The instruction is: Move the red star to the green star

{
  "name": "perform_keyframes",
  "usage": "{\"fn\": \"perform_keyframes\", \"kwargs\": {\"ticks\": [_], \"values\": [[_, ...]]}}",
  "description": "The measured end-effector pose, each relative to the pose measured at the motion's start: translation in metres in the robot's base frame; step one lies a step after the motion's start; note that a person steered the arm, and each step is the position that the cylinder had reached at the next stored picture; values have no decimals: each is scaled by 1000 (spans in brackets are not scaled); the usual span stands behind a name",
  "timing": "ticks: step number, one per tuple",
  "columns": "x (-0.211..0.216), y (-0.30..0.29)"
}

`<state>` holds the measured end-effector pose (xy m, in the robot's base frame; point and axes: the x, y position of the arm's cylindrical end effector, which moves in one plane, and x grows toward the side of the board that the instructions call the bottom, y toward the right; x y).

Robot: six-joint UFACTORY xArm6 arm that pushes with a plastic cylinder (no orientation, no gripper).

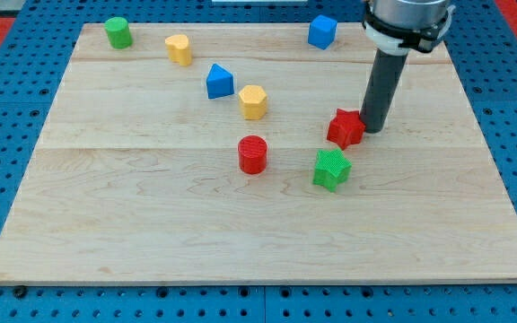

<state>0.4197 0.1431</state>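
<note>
The red star [345, 127] lies right of the board's middle. The green star [331, 169] lies just below it toward the view's bottom, a small gap apart. My tip [372, 129] stands on the board touching or nearly touching the red star's right side. The dark rod rises from it to the arm at the view's top right.
A red cylinder [252, 154] lies left of the green star. A yellow hexagon block [253, 101] and a blue triangle block [219, 81] lie further up left. A yellow block [179, 48], a green cylinder [118, 32] and a blue block [322, 31] lie near the top edge.
</note>
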Motion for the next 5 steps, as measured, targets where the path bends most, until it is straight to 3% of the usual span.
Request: {"fn": "perform_keyframes", "kwargs": {"ticks": [2, 5], "values": [[-31, 9], [-12, 17]]}}
